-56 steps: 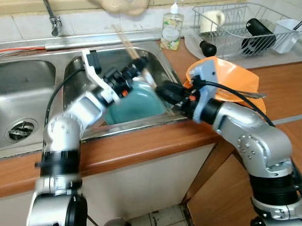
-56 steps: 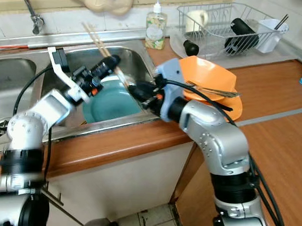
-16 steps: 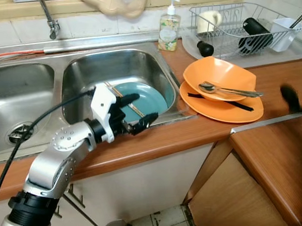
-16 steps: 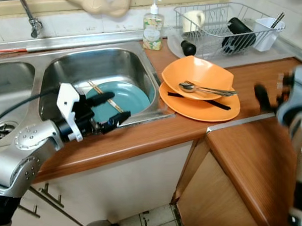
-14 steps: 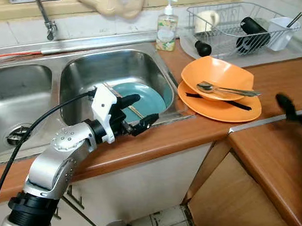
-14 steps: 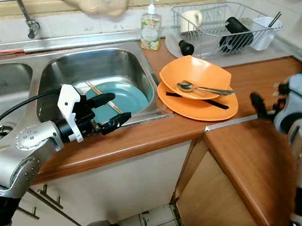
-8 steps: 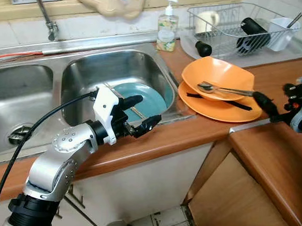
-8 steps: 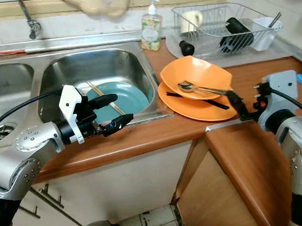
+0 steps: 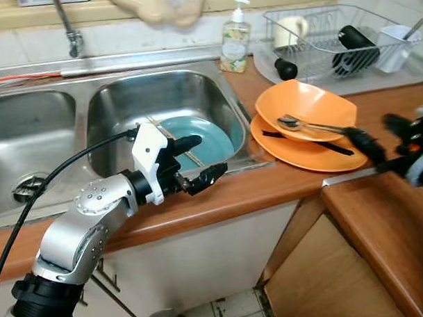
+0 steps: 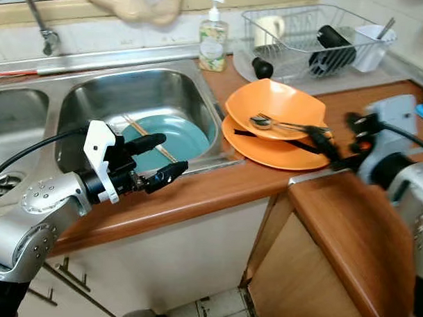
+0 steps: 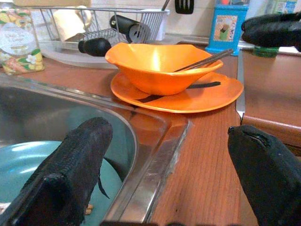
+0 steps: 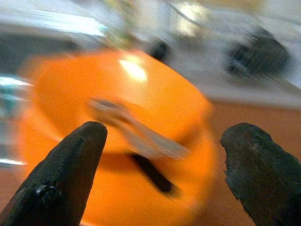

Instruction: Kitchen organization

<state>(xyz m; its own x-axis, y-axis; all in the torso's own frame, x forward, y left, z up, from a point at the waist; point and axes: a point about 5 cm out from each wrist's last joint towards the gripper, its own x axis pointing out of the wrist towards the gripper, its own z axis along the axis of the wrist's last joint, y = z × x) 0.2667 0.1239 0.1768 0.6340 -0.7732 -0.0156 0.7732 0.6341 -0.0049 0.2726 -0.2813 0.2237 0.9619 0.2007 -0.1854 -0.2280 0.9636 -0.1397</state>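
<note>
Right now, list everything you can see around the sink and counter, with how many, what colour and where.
sink: one double basin, steel, set in the wooden counter
tap: one, steel, behind the basins
teal plate: one, in the right basin
chopsticks: a pair, pale wood, lying across the teal plate
soap bottle: one, clear with white pump, behind the basin's right corner
dish rack: one, wire, at the back right, holding a cream mug, a white cup and black utensils
orange bowl: one, on the orange plate
orange plate: one, on the counter right of the sink
spoon: one, metal, in the bowl
left end effector: open, over the sink's front edge
right end effector: open, beside the orange plate
</note>
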